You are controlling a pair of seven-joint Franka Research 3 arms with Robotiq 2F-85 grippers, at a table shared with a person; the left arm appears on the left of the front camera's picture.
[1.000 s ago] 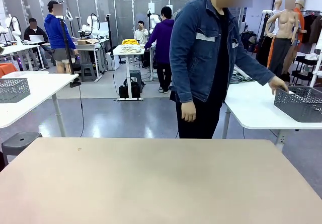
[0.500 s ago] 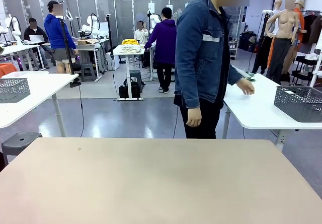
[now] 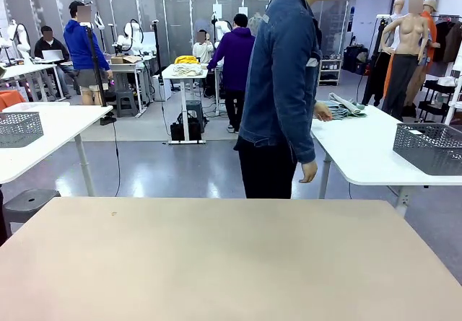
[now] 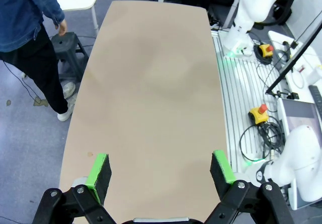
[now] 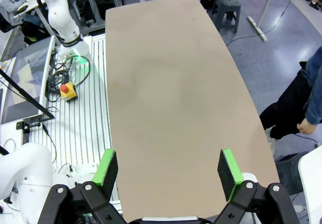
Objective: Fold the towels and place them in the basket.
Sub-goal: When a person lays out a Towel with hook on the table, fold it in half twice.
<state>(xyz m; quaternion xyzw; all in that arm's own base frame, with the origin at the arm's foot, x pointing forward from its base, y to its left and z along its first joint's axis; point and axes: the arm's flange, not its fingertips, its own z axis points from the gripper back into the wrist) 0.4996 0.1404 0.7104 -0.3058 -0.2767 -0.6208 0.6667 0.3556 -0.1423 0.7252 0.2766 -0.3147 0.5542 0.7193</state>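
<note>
Left gripper [image 4: 160,169] & right gripper [image 5: 168,169] both wide open over tan table [image 3: 231,263]. Towels [image 3: 345,107] by person's hand [image 3: 324,115], basket [image 3: 432,148] farther right, on white side table [image 3: 361,155]. Best wait w/ jaws wide till delivered.

- The towels [image 3: 345,107]: a rumpled greyish heap on the white side table [image 3: 361,155], off at two o'clock.
- The basket [image 3: 432,148]: dark grey mesh, upright on that table, four o'clock of the towels.
</note>
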